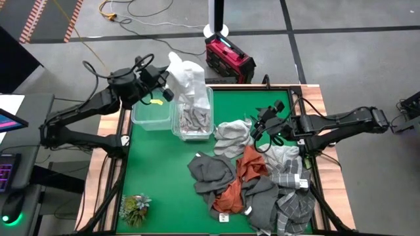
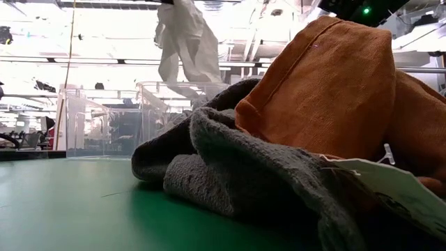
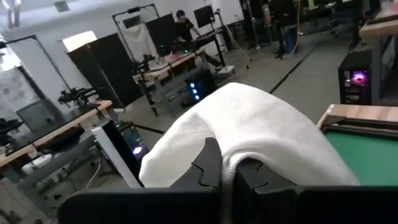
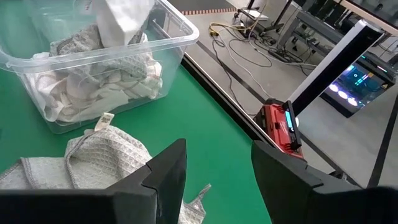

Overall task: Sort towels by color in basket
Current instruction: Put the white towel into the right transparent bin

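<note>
My left gripper [image 1: 165, 84] is shut on a white towel [image 1: 184, 76] and holds it up over the two clear bins at the table's far left. The white towel [image 2: 184, 40] hangs above the bin [image 1: 194, 117] that has light towels lying in it [image 4: 99, 84]. My right gripper [image 1: 264, 126] is open and touches nothing, hovering beside a light waffle towel [image 1: 233, 137] that lies crumpled on the mat. The other towels lie in a pile on the table's near right: dark grey [image 1: 211, 172], rust-orange [image 1: 253, 164] and grey plaid [image 1: 293, 178]. My left gripper pinches a fold of the white towel [image 3: 231, 149] between its two shut fingers [image 3: 211, 167]. The cloth bulges up over the fingertips and drapes down past them. The towel is lifted clear and hangs slack, its lower end [image 1: 191, 98] over the bin.
A second clear bin [image 1: 151, 113] stands left of the filled one. A small green leafy plant [image 1: 134, 208] sits at the near left corner. A red box [image 1: 229, 59] stands on the floor beyond the far edge. Bare green mat [image 1: 164, 170] lies left of the pile.
</note>
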Robot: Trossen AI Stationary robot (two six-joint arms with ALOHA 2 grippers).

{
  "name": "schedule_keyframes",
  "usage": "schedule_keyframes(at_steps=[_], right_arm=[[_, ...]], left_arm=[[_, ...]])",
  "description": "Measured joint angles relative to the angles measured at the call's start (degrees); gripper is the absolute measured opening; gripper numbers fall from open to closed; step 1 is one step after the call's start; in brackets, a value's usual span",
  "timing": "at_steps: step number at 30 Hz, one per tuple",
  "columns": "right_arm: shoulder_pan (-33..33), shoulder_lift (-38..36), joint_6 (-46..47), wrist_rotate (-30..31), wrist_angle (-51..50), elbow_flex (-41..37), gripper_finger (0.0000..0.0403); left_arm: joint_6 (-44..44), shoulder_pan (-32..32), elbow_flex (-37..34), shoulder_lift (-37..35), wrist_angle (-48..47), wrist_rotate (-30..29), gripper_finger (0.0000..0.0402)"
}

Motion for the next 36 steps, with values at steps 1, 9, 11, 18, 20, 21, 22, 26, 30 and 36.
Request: schedule_keyframes(at_steps=[1, 9, 11, 18, 20, 21, 22, 26, 30, 36], right_arm=[[0.0, 0.0, -0.01, 0.0, 0.01, 0.0, 0.021], [0.01, 0.02, -0.21, 0.0, 0.86, 0.0, 0.021], [0.06, 0.02, -0.24, 0.0, 1.03, 0.0, 0.021], [0.11, 0.02, -0.66, 0.01, 0.85, 0.0, 0.021], [0.11, 0.02, -0.67, 0.0, 0.81, 0.0, 0.021], [0.11, 0.02, -0.68, 0.0, 0.81, 0.0, 0.021], [0.11, 0.02, -0.68, 0.0, 0.81, 0.0, 0.021], [0.11, 0.02, -0.66, 0.0, 0.81, 0.0, 0.021], [0.11, 0.02, -0.68, 0.02, 0.81, 0.0, 0.021], [0.11, 0.02, -0.67, 0.0, 0.85, 0.0, 0.021]], left_arm=[[-0.01, 0.0, 0.0, 0.21, -0.5, 2.16, 0.0], [-3.74, -0.04, -0.03, 7.4, -8.95, 9.5, 0.0], [-4.23, -0.04, -0.04, 9.8, -10.3, 9.57, 0.0], [-4.91, 0.83, 0.0, 17.91, -10.57, 12.34, 0.0], [-4.95, 1.4, 0.0, 20.02, -10.43, 12.32, 0.0], [-4.99, 1.72, 0.0, 21.09, -10.56, 12.36, 0.0], [-5.03, 1.97, 0.0, 22.17, -10.59, 12.44, 0.0], [-5.87, 3.17, 0.0, 25.69, -10.86, 12.62, 0.0], [-7.08, 4.91, 0.02, 28.73, -13.14, 12.33, 0.0], [-7.27, 6.78, 0.02, 32.51, -17.67, 12.78, 0.0]])
